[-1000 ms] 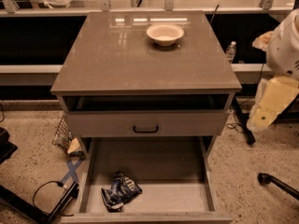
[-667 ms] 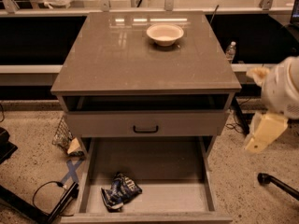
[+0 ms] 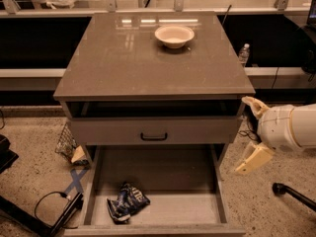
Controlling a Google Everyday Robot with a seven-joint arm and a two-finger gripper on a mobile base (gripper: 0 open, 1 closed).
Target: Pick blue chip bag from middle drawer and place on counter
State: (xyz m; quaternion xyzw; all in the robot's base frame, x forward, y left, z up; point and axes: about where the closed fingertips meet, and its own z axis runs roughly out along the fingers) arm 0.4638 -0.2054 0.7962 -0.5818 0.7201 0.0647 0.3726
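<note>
Gripper (image 3: 249, 134): hanging at the right side of the cabinet, level with the shut drawer front (image 3: 197, 131), its cream fingers (image 3: 254, 105) standing spread wide apart, one high and one low, and holding nothing.

Blue chip bag (image 3: 127, 202): lying crumpled, well to the left of the gripper and below it, on the floor of the middle drawer (image 3: 173, 179), in the front-left corner, clear of the fingers.

Middle drawer: standing pulled fully out, below and left of the gripper, its right wall being the part nearest the lower finger.

Counter (image 3: 123, 63): lying above and left of the gripper, its front-right corner sitting just over the upper finger.

Bowl (image 3: 174, 35): pale, round, resting upright on the counter, far back from the gripper.

Water bottle (image 3: 243, 54): standing behind the cabinet, above the gripper.
</note>
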